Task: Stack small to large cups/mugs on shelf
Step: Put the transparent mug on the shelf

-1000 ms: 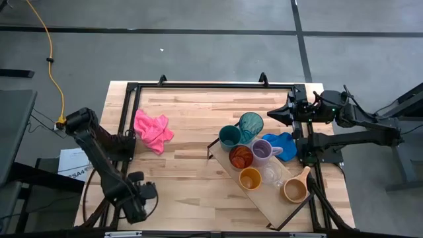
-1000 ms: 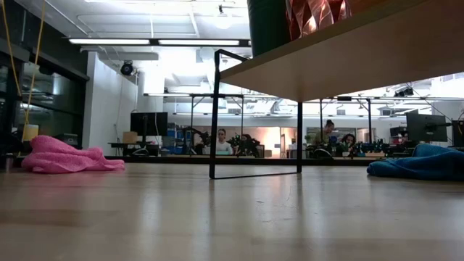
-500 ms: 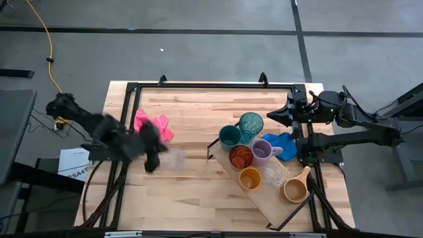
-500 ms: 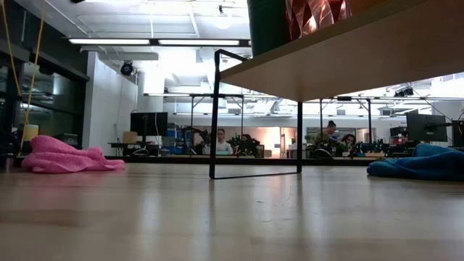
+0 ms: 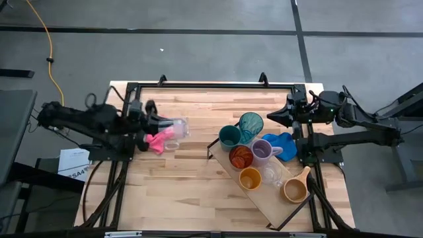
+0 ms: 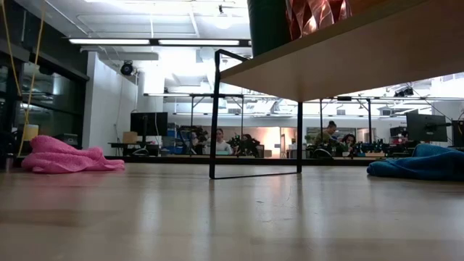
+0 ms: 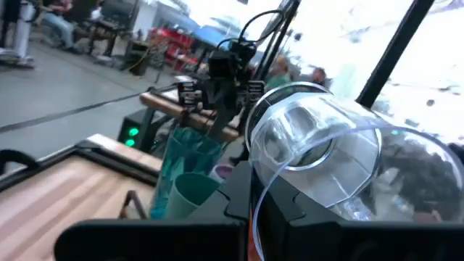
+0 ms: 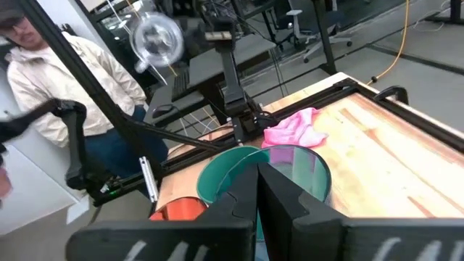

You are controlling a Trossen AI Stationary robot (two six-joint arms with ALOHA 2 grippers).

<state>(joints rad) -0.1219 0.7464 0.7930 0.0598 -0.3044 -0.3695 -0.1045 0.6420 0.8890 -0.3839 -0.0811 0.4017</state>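
The shelf (image 5: 269, 197) lies slantwise on the table's right half. On it stand a green cup (image 5: 229, 137), a teal tumbler (image 5: 251, 125), orange (image 5: 241, 157), purple (image 5: 263, 150), yellow (image 5: 250, 178) and tan (image 5: 295, 190) mugs and a clear glass (image 5: 271, 174). My left gripper (image 5: 156, 125) is shut on another clear glass (image 5: 174, 128), high above the table's left part. My right gripper (image 5: 269, 118) is shut on nothing and hangs level at the far right, just beyond the tumbler. My left gripper pinches the glass's wall at the rim (image 7: 255, 206), one finger inside the glass and one outside. The fingers lie level and point toward the table's right. The glass lies on its side, its base (image 7: 293, 141) away from the gripper, lifted clear above the pink cloth.
A pink cloth (image 5: 158, 139) lies under the held glass at the far left. A blue cloth (image 5: 284, 142) is beside the purple mug. A black frame (image 5: 211, 84) runs round the table. Bare wood shows in the near left part. A person (image 8: 65, 80) stands beyond the table.
My left gripper has swung up from the table's near left corner toward the far edge. It has tipped from pointing down to level and now points toward the right. The clear glass went with it and now lies on its side above the pink cloth.
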